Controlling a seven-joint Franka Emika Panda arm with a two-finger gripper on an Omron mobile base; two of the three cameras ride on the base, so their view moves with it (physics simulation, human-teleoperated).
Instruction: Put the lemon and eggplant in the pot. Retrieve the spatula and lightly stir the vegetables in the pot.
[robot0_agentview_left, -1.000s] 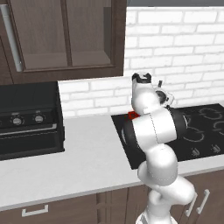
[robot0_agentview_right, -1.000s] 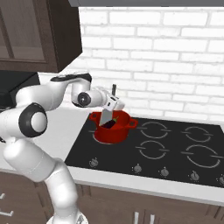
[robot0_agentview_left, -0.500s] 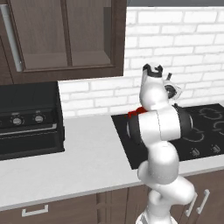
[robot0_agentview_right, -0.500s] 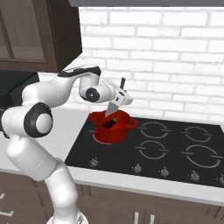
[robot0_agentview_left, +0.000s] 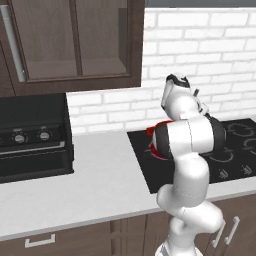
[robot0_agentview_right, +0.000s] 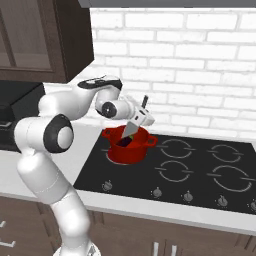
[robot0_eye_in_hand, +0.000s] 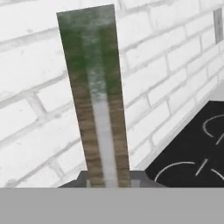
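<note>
While the jaws are clamped on the spatula (robot0_agentview_right: 135, 125), its blade is dipped into the pot (robot0_agentview_right: 129, 145) (eggplant (robot0_agentview_right: 124, 142) inside) on the stove (robot0_agentview_right: 200, 175).

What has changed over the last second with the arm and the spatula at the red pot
The gripper, still shut on the spatula, has swung it to the right over the pot; its blade now slants down into it. The pot on the cooktop stayed put.

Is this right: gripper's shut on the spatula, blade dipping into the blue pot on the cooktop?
Not quite: the pot is red, not blue, as the right base view shows. The rest holds: the gripper is shut on the spatula, whose blade dips into the pot on the cooktop.
</note>
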